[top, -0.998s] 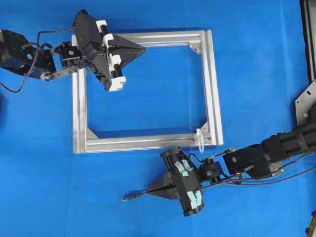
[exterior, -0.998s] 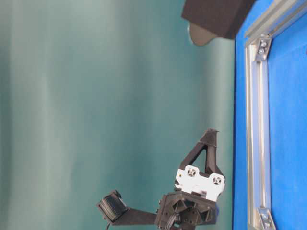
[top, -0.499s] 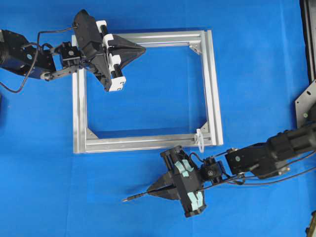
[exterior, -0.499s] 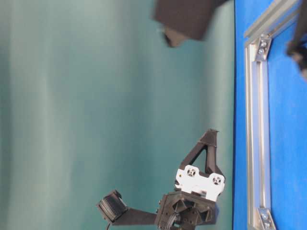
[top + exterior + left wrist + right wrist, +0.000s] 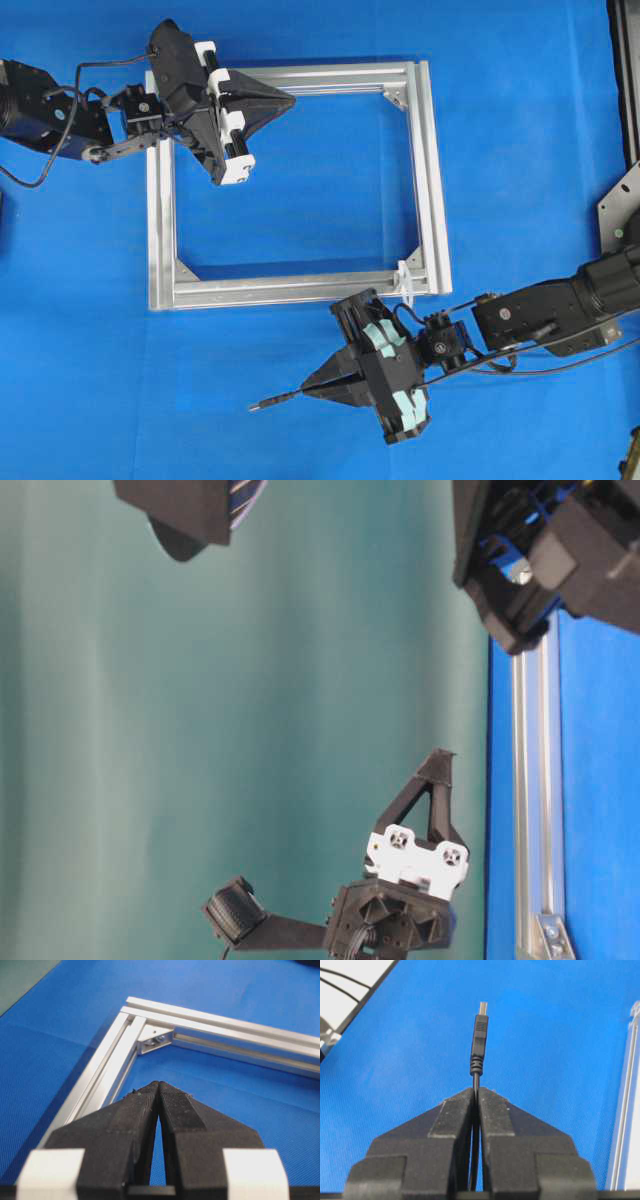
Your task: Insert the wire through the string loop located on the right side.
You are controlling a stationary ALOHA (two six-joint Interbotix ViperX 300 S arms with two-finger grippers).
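A thin black wire (image 5: 278, 400) ends in a small dark plug (image 5: 479, 1035). My right gripper (image 5: 306, 391) is shut on the wire just behind the plug, which sticks out leftward over the blue mat, below the frame. The string loop (image 5: 406, 283), small and white, sits at the near right corner of the silver aluminium frame (image 5: 430, 170), just above and to the right of the gripper body. My left gripper (image 5: 292, 99) is shut with nothing in it, hovering over the frame's far left corner (image 5: 150, 1042).
The blue mat (image 5: 320, 200) covers the table. The right arm's own black cables (image 5: 560, 365) trail off to the right. A dark metal bracket (image 5: 622, 210) stands at the right edge. In the table-level view the left gripper (image 5: 438, 765) hangs above the frame rail (image 5: 535, 810).
My right gripper has risen and shifted slightly right and toward the near edge, carrying the wire. The right arm has swung up into the table-level view. The left arm has not moved.
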